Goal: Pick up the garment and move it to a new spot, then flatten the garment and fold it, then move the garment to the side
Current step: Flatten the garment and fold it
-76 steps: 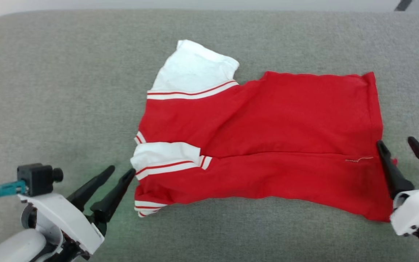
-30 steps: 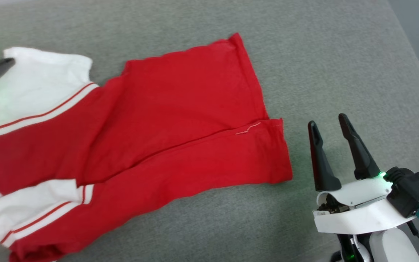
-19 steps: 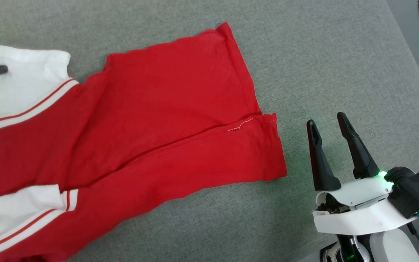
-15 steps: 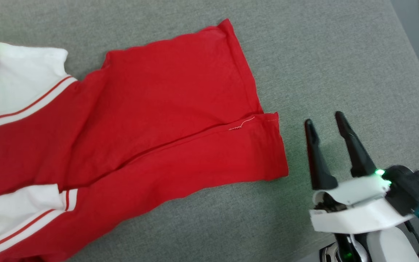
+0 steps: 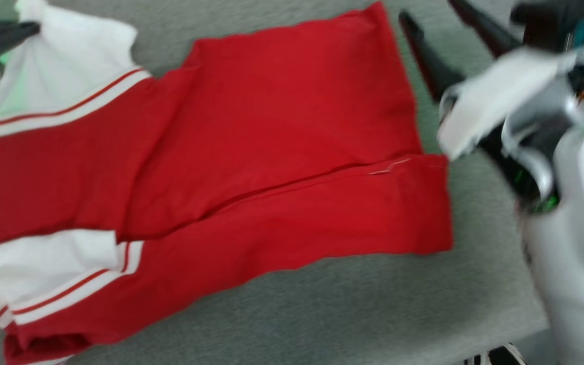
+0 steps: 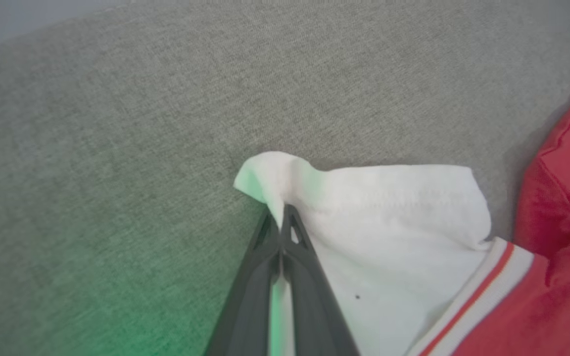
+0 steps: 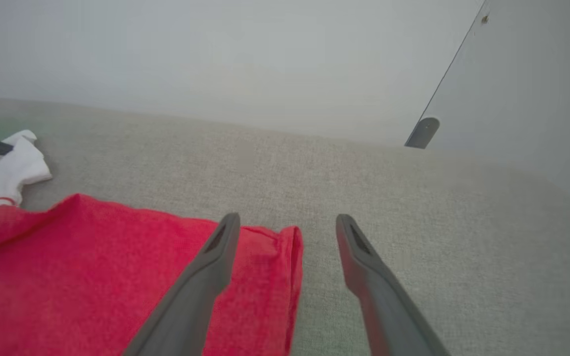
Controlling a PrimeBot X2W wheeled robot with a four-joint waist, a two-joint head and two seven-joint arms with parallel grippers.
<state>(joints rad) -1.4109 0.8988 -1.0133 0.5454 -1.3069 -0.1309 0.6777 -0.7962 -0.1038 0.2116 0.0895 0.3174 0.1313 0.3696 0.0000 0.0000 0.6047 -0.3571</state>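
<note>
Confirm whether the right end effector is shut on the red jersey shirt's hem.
No: the right end effector has its jaws wide apart beside the hem of the red jersey shirt, pinching no cloth.

garment runs past left edge; right arm blurred.

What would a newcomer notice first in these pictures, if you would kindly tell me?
The bright red garment spread across the grey padded surface catches the eye first. At the upper left of the head view, the left claw is shut on the tip of a white sleeve, pinching it into a small peak. The right claw stands open at the garment's far right hem corner, holding nothing.
</note>
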